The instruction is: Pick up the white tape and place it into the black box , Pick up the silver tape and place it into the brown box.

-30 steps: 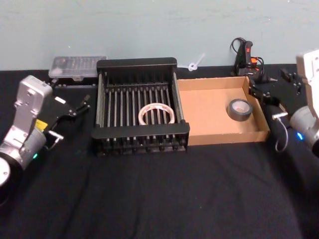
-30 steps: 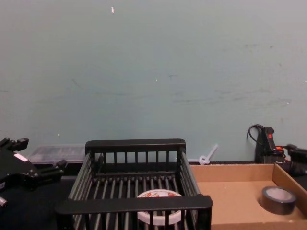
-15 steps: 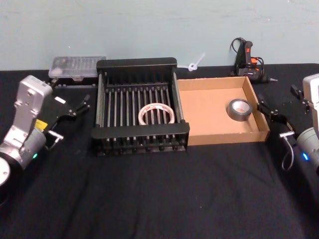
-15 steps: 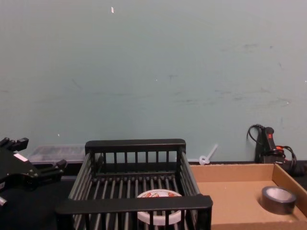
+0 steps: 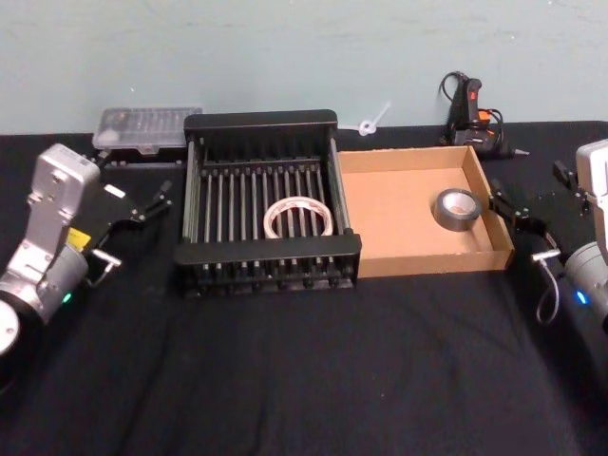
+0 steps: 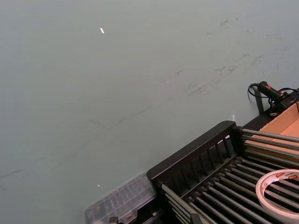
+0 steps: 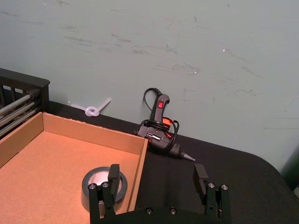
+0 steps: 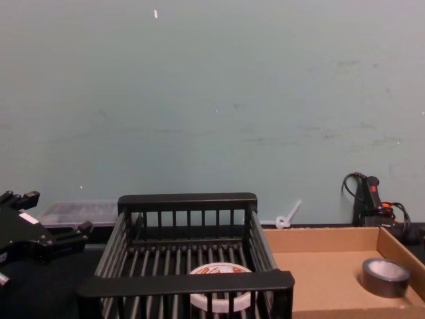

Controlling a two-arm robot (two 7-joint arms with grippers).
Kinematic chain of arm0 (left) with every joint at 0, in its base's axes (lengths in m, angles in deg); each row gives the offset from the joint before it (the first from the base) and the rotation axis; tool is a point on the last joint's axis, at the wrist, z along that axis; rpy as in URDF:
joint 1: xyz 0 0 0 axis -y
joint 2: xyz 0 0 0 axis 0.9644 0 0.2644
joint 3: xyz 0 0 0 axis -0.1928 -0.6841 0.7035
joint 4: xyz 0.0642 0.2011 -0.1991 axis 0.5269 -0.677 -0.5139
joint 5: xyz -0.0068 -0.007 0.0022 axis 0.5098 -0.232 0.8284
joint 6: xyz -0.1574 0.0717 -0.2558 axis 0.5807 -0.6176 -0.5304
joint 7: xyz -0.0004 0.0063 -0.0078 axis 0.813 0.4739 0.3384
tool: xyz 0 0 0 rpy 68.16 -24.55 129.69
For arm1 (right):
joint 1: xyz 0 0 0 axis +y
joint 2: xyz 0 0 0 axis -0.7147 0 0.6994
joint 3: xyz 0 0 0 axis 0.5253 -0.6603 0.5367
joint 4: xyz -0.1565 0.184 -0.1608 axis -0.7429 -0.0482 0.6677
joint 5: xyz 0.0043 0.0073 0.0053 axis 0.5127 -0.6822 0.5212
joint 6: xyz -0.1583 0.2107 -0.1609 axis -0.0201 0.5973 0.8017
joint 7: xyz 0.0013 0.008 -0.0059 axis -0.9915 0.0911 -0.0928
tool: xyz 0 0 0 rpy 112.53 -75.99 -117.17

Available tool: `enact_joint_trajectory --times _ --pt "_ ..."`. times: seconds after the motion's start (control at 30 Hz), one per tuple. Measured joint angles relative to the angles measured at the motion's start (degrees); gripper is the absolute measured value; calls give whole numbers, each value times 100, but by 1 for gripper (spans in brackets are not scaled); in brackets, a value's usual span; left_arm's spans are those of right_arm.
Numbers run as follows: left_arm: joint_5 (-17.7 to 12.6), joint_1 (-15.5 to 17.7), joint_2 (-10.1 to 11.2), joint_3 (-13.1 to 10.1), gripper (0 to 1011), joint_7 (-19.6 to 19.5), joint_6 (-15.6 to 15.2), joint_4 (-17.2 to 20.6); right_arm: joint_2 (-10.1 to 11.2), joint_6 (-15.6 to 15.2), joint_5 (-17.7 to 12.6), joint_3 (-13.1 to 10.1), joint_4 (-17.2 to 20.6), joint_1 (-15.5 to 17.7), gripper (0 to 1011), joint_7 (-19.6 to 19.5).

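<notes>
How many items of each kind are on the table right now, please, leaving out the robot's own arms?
Tape rolls: 2 (white tape, silver tape)
Boxes: 2 (black box, brown box)
Clear plastic case: 1
Glue gun: 1
White cable tie: 1
Total: 7

A black-clothed counter (image 5: 304,380) carries the black box (image 5: 271,256) and brown box (image 5: 399,261) touching side by side, a clear case (image 5: 147,128), a glue gun (image 5: 472,114) and a white tie (image 5: 372,121) behind.

Left arm rests low at the left, its pincer (image 5: 142,204) open and empty, pointing forward; right arm sits at the far right, its pincer (image 5: 534,202) open with fingers spread, holding nothing
</notes>
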Motion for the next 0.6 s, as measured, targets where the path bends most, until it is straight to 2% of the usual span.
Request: enact_joint_trajectory --times 0.6 --pt "0 0 0 0 1001 0 0 0 8 -3 -5 11 -7 -10 1002 8"
